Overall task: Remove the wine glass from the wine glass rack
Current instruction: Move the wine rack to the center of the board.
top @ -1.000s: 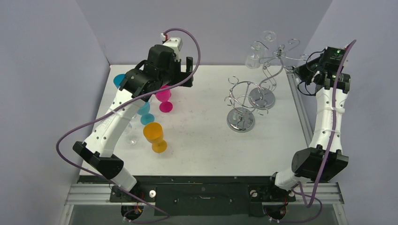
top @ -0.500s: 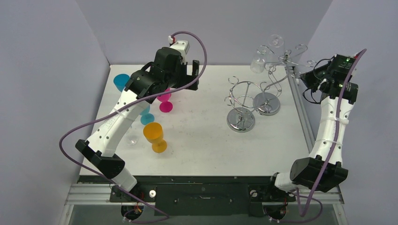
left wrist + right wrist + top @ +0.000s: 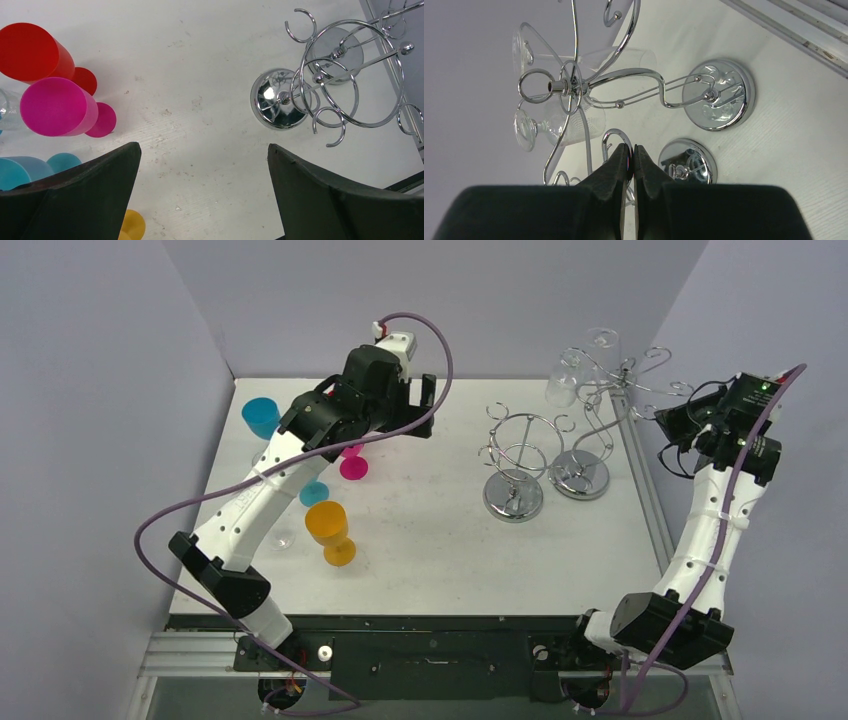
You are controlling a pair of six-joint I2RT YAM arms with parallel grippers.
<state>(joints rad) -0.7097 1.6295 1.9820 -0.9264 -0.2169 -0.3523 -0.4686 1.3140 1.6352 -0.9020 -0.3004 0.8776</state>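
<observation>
A clear wine glass (image 3: 563, 388) hangs upside down from the chrome wine glass rack (image 3: 582, 476) at the table's far right. In the right wrist view the glass (image 3: 569, 124) hangs left of the rack's stem (image 3: 639, 95), and a second faint clear glass (image 3: 624, 57) shows above it. My right gripper (image 3: 668, 420) is shut on one of the rack's wire arms, its fingertips (image 3: 631, 148) pinched together on the hook. High over the table's middle, my left gripper (image 3: 420, 405) stands wide open and empty (image 3: 202, 150), well left of the rack.
An empty chrome ring rack (image 3: 513, 495) stands just left of the gripped one, to the right of the left gripper (image 3: 277, 102). Coloured cups cluster at the left: blue (image 3: 260, 415), pink (image 3: 350, 465), teal (image 3: 313, 492), orange (image 3: 330, 530). The table's right edge rail (image 3: 650, 510) is close.
The right gripper has drawn the rack with its glass to the right, the base sliding with it. The left arm has swung right and slightly toward the front, still open.
</observation>
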